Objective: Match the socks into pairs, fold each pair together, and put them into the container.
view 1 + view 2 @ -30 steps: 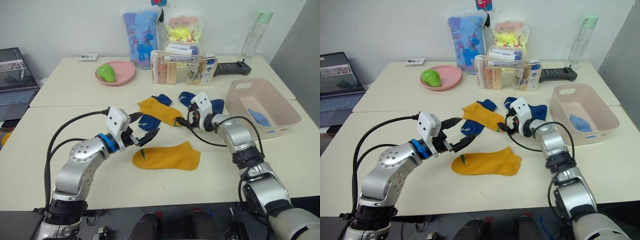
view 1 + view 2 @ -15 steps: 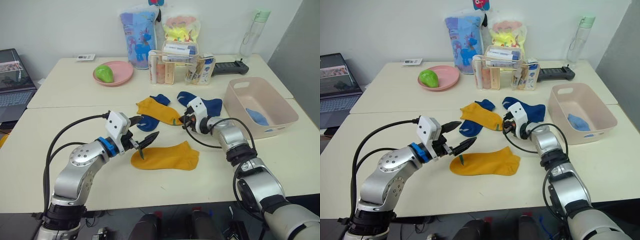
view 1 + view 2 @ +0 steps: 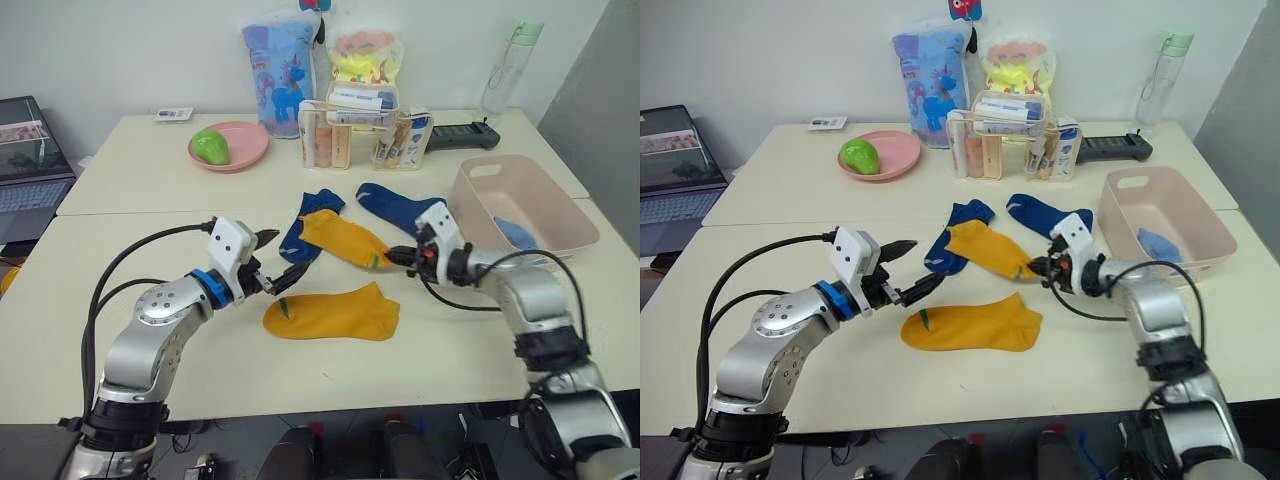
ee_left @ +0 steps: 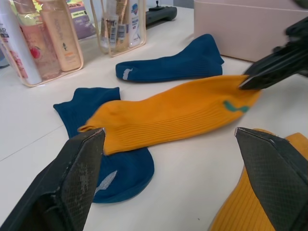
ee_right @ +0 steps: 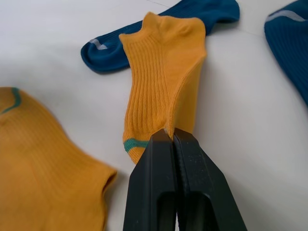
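Note:
My right gripper is shut on the toe end of a mustard yellow sock. That sock stretches across the table and partly overlaps a navy sock. In the right wrist view the closed fingertips pinch the yellow knit. A second navy sock lies flat behind it. Another mustard sock lies flat nearer the front. My left gripper hovers open just left of the front sock, holding nothing. The pink container stands at the right with a light blue sock inside.
At the back stand a pink plate with a green object, a clear organiser of tubes, two printed bags, a bottle and a black remote. A laptop sits at the far left.
My right gripper shut on the mustard sock's end and pulled it to the right, toward the container. The left gripper has barely moved and stays open.

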